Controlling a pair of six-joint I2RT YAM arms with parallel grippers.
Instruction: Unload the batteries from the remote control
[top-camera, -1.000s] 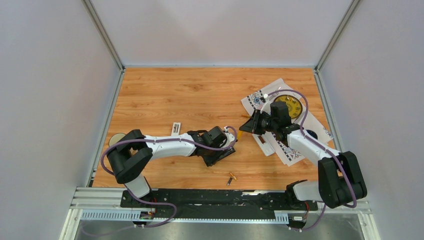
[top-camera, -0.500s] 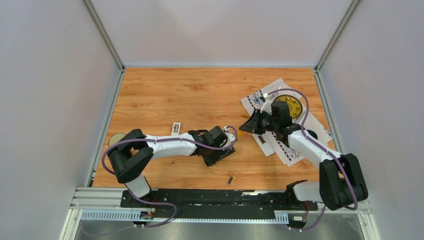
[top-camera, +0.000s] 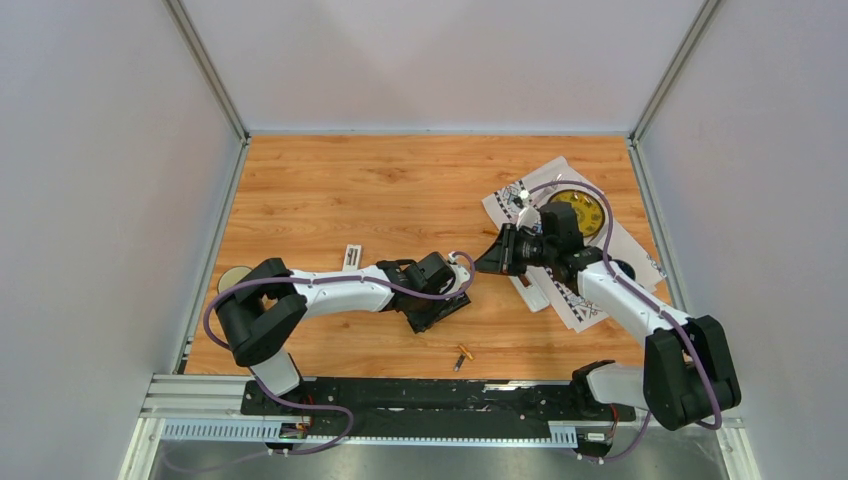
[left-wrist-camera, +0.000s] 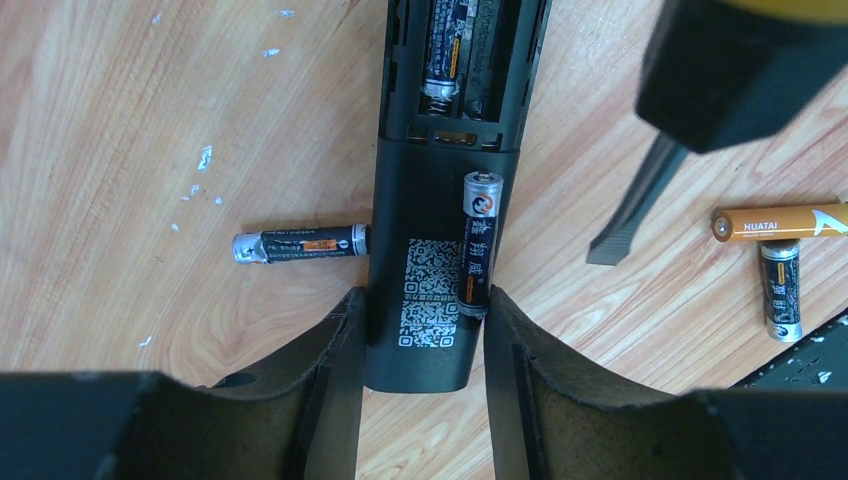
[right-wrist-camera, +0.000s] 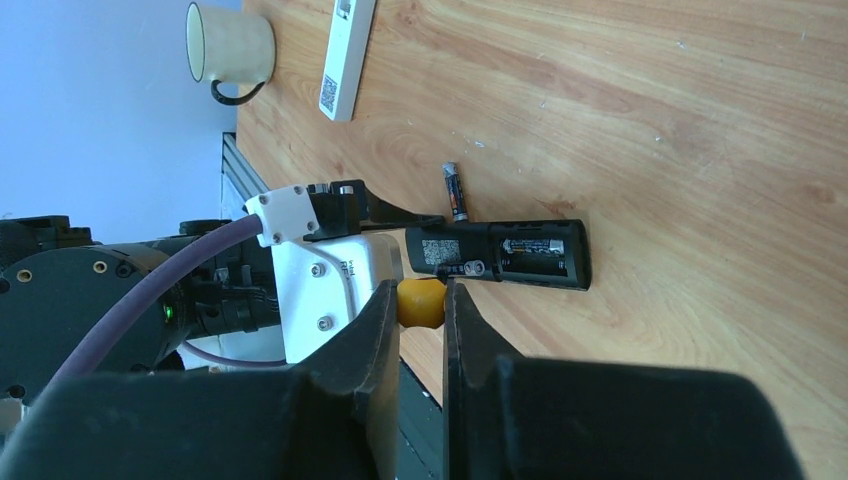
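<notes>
The black remote control (left-wrist-camera: 425, 250) lies on the wood table with its battery bay open. My left gripper (left-wrist-camera: 420, 300) is shut on its near end. One dark battery (left-wrist-camera: 453, 50) sits in the bay. A loose dark battery (left-wrist-camera: 478, 245) rests on the remote's back, and another (left-wrist-camera: 298, 243) lies on the table at its left. An orange battery (left-wrist-camera: 780, 222) and a dark one (left-wrist-camera: 781, 290) lie to the right. My right gripper (right-wrist-camera: 421, 290) is shut on the yellow-handled screwdriver (right-wrist-camera: 422, 303), whose tip (left-wrist-camera: 625, 225) hovers beside the remote. In the top view the remote (top-camera: 440, 308) is centre.
A white remote (top-camera: 351, 257) and a cream cup (top-camera: 233, 277) sit to the left. A patterned paper mat (top-camera: 560, 290) with a yellow disc (top-camera: 577, 210) lies at the right. Two batteries (top-camera: 462, 355) lie near the front edge.
My right gripper has shifted slightly left with the screwdriver, toward the remote. The left arm and remote have not moved.
</notes>
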